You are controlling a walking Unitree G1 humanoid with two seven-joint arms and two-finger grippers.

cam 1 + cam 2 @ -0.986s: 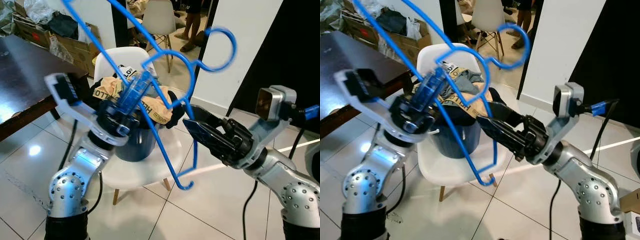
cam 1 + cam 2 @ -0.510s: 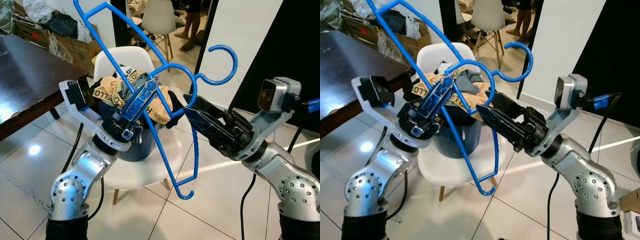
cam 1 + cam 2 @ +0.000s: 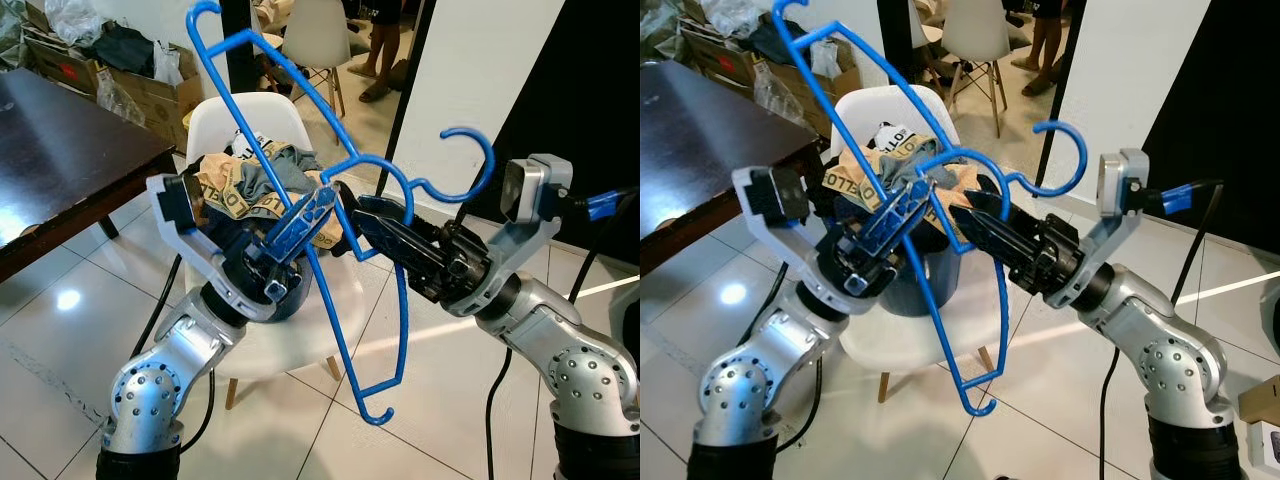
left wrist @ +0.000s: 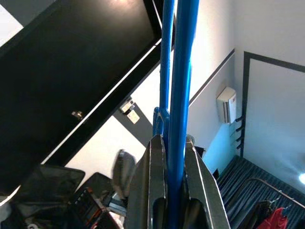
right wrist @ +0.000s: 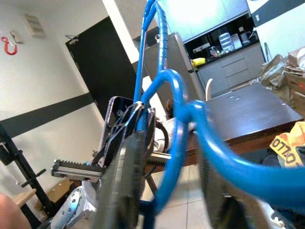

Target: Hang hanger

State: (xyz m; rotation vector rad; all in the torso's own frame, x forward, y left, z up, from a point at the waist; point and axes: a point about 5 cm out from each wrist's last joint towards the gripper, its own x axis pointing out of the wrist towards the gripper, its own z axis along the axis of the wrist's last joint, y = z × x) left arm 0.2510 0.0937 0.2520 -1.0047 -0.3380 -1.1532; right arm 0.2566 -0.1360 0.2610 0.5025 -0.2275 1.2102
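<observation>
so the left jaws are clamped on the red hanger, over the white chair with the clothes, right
Not quite: the hanger is blue, not red, as the left eye view shows. The rest holds: the left gripper has its jaws shut on it, in front of the white chair holding the clothes.

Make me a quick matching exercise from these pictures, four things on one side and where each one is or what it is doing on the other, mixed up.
1. hanger
2. pile of clothes
3. table
4. left gripper

A. on the white chair
B. shut on a blue bar
C. on the robot's left side
D. held up between both arms

Pairs: 1-D, 2-A, 3-C, 4-B
</observation>
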